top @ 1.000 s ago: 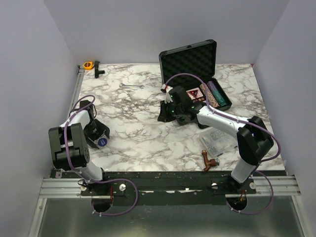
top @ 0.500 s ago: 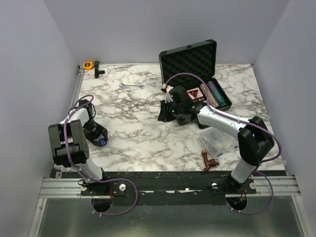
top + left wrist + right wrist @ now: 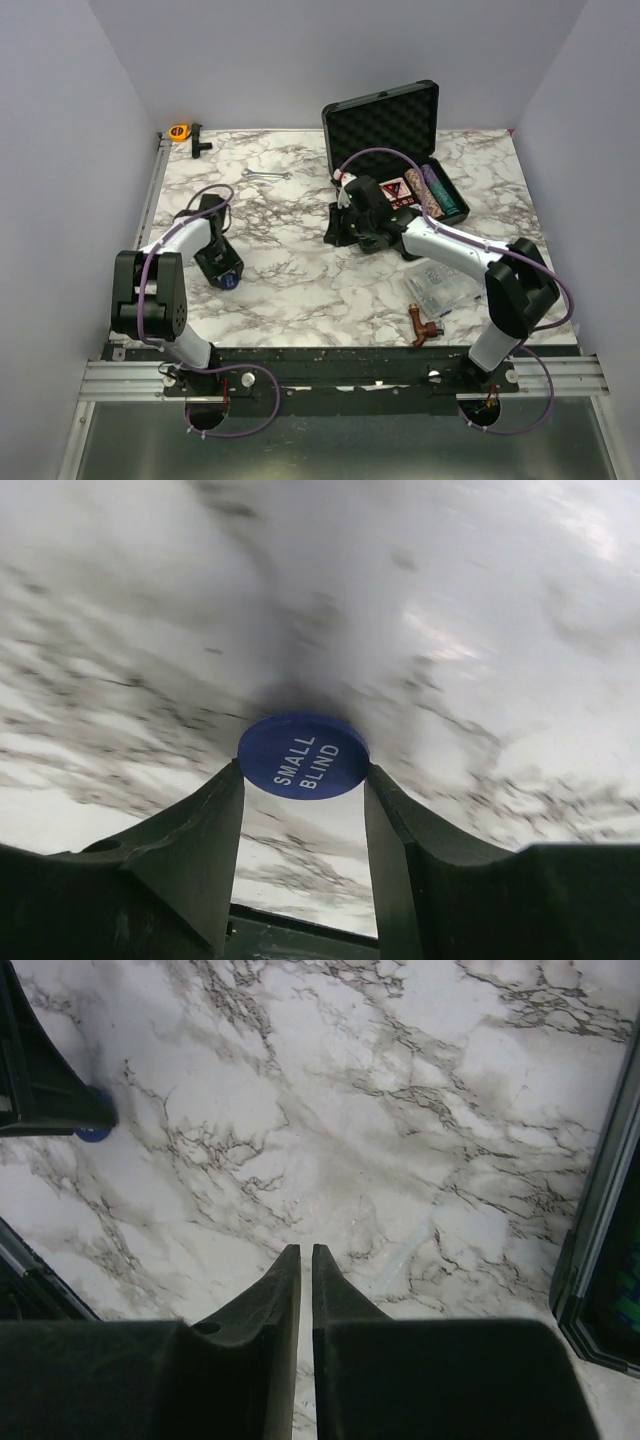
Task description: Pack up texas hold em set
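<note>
Change, left arm: the left gripper [image 3: 303, 768] stood wide over the blue disc [image 3: 303, 752] a second ago; its jaws have since closed onto the disc's edges, and the arm has swung from the table's left edge toward the middle.
Left grip now: narrow, both fingers [image 3: 215, 820] pressed on opposite sides of the disc, which sits flat between the tips.
Disc height: the marble table [image 3: 290, 215] beneath is motion-blurred with a shadow under the disc, so it is judged off the surface, though this is not certain.
Right gripper [image 3: 306, 1250]: jaws drawn together to a thin slit, nothing between them; it hovers over bare marble just left of the case, barely moved in the last second.
Case [image 3: 385, 125]: open at the back of the table, lid upright, cards and chips [image 3: 440, 195] already in the tray.
Meaning for task: one loose piece is secured, and its carry across to the case is judged the step in hand.
Readable text: "SMALL BLIND" in white capitals on the disc's face.
Other print: the card deck [image 3: 398, 190] shows a red pattern, too small to read.
</note>
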